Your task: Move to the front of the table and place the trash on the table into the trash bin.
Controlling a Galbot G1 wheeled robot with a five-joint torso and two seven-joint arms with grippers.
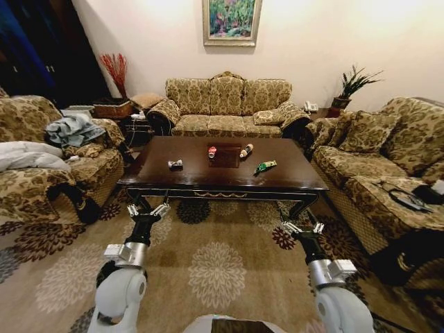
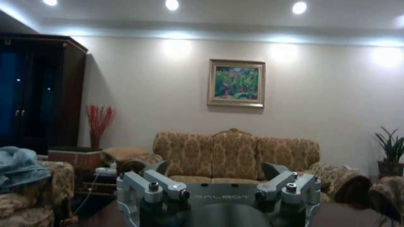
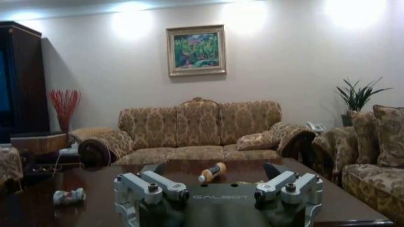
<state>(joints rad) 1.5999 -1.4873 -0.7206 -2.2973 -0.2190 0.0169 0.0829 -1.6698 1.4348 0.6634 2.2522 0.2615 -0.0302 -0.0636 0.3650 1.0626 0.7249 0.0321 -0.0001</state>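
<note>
The dark glossy table [image 1: 201, 177] stands ahead of me on the carpet. On it lie pieces of trash: a crushed silver-grey piece [image 1: 175, 164], a red can [image 1: 212, 151], a brown orange-labelled bottle [image 1: 245, 150] and a green bottle [image 1: 265, 166]. The right wrist view shows the silver piece [image 3: 68, 196] and the brown bottle [image 3: 212, 171] on the table [image 3: 353, 208]. My left gripper [image 1: 148, 211] [image 2: 219, 188] and right gripper [image 1: 303, 227] [image 3: 218, 188] hang open and empty short of the table's front edge. The trash bin is out of view.
A patterned sofa [image 1: 225, 104] stands behind the table. Another with clothes on it [image 1: 41, 166] sits at the left, and a third [image 1: 381, 173] at the right. A woven basket [image 1: 113, 109] stands at the back left. Patterned carpet [image 1: 215, 270] lies between me and the table.
</note>
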